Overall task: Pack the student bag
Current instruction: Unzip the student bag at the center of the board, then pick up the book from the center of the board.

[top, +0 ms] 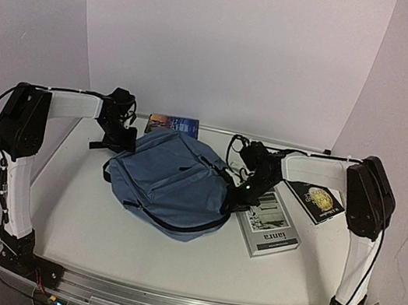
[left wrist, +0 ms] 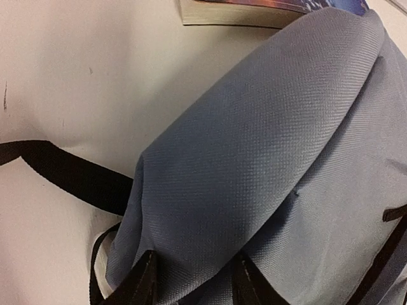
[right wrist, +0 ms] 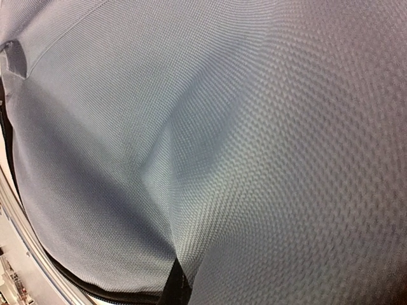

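The slate-blue student bag [top: 171,182] lies flat mid-table, its front pocket facing up. My left gripper [top: 122,138] is at its far-left corner. In the left wrist view its two dark fingers [left wrist: 145,279] straddle a raised fold of the bag's fabric [left wrist: 267,146] and are closing on it [left wrist: 194,273]. My right gripper [top: 237,195] is at the bag's right edge. In the right wrist view the fabric [right wrist: 210,127] fills the frame. Only one finger [right wrist: 176,286] shows at a pinched crease, and the other is hidden under the cloth.
A blue book [top: 173,125] lies behind the bag and also shows in the left wrist view [left wrist: 254,9]. A grey-white book [top: 270,223] lies right of the bag, and a black book with a gold emblem [top: 316,200] lies farther right. A black strap [left wrist: 70,175] trails on the table.
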Controlling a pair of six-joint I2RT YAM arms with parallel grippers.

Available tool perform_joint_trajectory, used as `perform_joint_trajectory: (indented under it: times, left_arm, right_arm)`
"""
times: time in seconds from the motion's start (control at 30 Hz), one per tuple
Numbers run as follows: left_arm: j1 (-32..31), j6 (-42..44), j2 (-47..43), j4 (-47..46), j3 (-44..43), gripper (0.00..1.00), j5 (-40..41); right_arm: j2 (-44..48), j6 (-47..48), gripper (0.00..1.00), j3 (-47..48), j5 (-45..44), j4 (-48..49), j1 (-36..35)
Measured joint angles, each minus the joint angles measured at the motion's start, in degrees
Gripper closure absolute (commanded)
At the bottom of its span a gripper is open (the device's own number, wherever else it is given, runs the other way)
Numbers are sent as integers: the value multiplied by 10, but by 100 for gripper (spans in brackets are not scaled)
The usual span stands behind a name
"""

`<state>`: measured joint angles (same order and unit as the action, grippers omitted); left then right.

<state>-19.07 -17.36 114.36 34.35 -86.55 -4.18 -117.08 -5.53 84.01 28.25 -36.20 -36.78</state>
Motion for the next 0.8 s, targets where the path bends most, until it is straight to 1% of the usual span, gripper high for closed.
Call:
perform_joint_trajectory:
  times: [0.07, 0.3, 0.37, 0.43, 0.47, 0.5, 0.53, 0.57, 0.63, 0.7, 0.73, 0.8]
  left_arm:
    - [3, -7, -15, -10, 27, 100, 14]
    - [5, -46, -111, 27, 117, 100, 79]
    - [12, -53, -134, 39, 131, 100, 89]
    - [23, -55, -145, 44, 137, 96, 89]
    - [30, -55, -147, 45, 139, 91, 88]
    - [36, -55, -145, 45, 139, 82, 86]
    - [42, -55, -143, 44, 140, 72, 86]
    - [48, -54, -141, 42, 139, 65, 85]
    - [57, -52, -136, 41, 138, 53, 84]
    - [62, -58, -136, 41, 138, 44, 80]
    - [62, -57, -139, 40, 138, 40, 74]
    - [60, -58, -155, 39, 139, 32, 53]
  right_arm:
    - [-7, 1, 98, 11, -4, -9, -1]
    - [-42, 1, 95, 70, -15, -20, -21]
    - [-53, 1, 92, 86, -17, -20, -30]
    - [-59, -2, 85, 95, -16, -18, -36]
    - [-61, -3, 75, 96, -16, -15, -38]
    - [-62, -3, 67, 97, -15, -12, -39]
    - [-62, -4, 54, 97, -14, -11, -41]
    - [-62, -7, 42, 97, -14, -10, -42]
    - [-61, -9, 26, 98, -11, -9, -41]
    - [-54, -6, 15, 97, -4, -12, -35]
    - [-46, -6, 12, 97, -2, -15, -31]
    - [-14, -1, 9, 88, 3, -19, -15]
